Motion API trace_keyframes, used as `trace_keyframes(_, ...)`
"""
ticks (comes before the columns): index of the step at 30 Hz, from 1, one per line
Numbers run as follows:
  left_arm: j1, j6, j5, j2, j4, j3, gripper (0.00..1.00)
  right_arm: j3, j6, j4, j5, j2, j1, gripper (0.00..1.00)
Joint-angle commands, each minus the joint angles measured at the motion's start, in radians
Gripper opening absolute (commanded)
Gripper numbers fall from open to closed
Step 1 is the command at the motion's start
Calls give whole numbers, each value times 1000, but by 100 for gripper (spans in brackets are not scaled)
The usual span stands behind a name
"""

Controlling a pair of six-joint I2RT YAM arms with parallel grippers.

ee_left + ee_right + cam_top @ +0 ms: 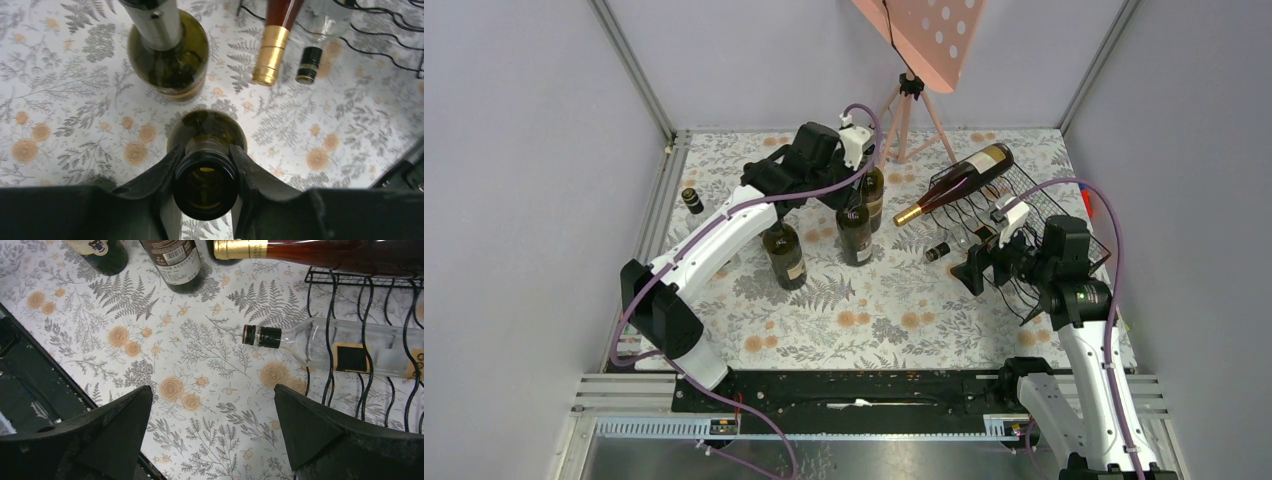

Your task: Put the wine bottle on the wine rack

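Observation:
A dark green wine bottle (205, 182) stands upright on the flowered table cover, open-mouthed. My left gripper (206, 151) is shut on its neck, one finger on each side; from above that gripper (862, 168) sits over the bottle (873, 197). The black wire wine rack (1036, 205) stands at the right, with a brown gold-capped bottle (964, 178) lying across its top. My right gripper (212, 396) hangs open over bare cover just left of the rack (370, 287), holding nothing.
Two more dark bottles (855, 232) (785, 256) stand close to the held one. A clear bottle (350, 347) lies low in the rack, neck poking out. A bottle with a dark neck (692, 200) stands far left. A pink tripod stand (911, 100) rises at the back.

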Motion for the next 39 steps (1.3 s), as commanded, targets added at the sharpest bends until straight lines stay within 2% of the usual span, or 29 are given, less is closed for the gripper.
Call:
trace_keyframes(1, 9, -5, 66, -102, 46, 9, 21, 17, 2, 19, -133, 16, -5, 99)
trace_keyframes(4, 10, 7, 114, -162, 43, -9, 3, 27, 23, 46, -256, 31, 5, 99)
trace_keyframes(5, 11, 4, 141, -181, 48, -20, 0, 32, 41, 73, -269, 41, 10, 99)
trace_keyframes(10, 17, -63, 271, -275, 106, -81, 0, 105, 102, 149, -276, 115, 68, 99)
trace_keyframes(15, 32, -225, 415, -305, 210, -111, 0, 158, 65, 157, -115, 176, 285, 99)
trace_keyframes(19, 34, -323, 497, -311, 302, -145, 0, 173, 48, 159, -76, 223, 355, 99)
trace_keyframes(27, 60, -515, 590, -298, 499, -207, 0, 116, 10, 153, -59, 220, 400, 99)
trace_keyframes(39, 94, -688, 681, -266, 654, -250, 0, 33, -38, 161, 10, 184, 407, 99)
